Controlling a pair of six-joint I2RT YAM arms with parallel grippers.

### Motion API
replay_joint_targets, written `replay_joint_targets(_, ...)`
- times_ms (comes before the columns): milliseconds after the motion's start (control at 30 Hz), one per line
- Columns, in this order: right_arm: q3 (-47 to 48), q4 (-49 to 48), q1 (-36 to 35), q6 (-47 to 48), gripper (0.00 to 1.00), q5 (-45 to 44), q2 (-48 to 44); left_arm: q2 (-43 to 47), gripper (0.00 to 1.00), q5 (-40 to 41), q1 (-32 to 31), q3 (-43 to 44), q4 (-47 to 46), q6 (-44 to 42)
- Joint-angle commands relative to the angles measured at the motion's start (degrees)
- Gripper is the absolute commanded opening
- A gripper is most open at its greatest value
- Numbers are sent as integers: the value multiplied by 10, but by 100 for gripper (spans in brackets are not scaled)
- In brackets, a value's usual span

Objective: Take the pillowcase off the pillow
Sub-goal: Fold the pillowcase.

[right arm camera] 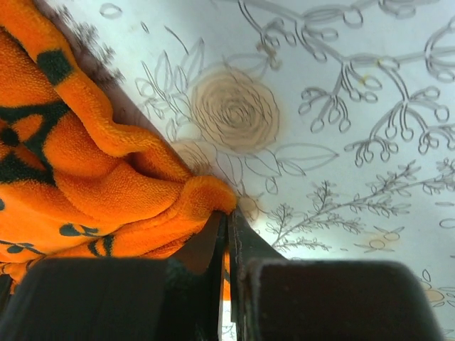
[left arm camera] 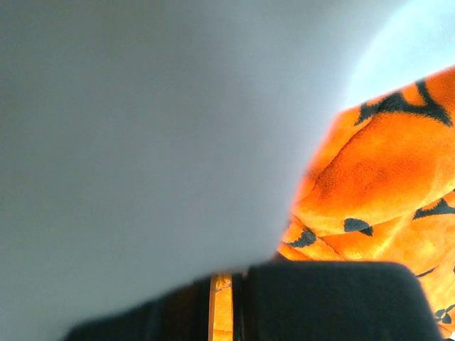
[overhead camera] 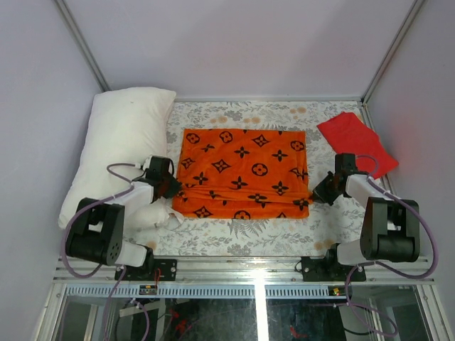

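Pillowcase [overhead camera: 243,172] is lying spread out mid-table on the floral covering [overhead camera: 234,234], already off the pillow [overhead camera: 117,145], which sits along the left edge; right gripper [overhead camera: 321,192] is pinched tight on its near right corner; left gripper [overhead camera: 173,186] is clamped on the near left corner, orange showing between the fingers. Red cloth [overhead camera: 357,142] sits far right, apart.

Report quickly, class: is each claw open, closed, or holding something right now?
Left claw: closed on the pillowcase, at its near left corner.
Right claw: closed, pinching the pillowcase at its near right corner.
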State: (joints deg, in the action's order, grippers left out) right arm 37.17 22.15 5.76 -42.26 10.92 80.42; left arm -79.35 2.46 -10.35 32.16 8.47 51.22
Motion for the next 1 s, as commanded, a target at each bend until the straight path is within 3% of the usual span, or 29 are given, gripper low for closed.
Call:
replay_joint_targets(0,52,-5,11,5,0,-133,37,-71,0,96,11,30,44,-12)
replay_joint_targets(367,165,34,12,-28,0,-152,101,-209,0,103,-34,184,58,-15)
replay_joint_targets(567,173,26,23,-38,0,-184,91,-243,0,119,-43,232,70,-25)
replay_joint_targets(700,159,-7,23,-1,0,-132,75,-216,0,122,-43,219,66,-29)
replay_joint_targets(967,130,-31,23,49,0,-68,-14,-78,0,126,-43,166,79,-31)
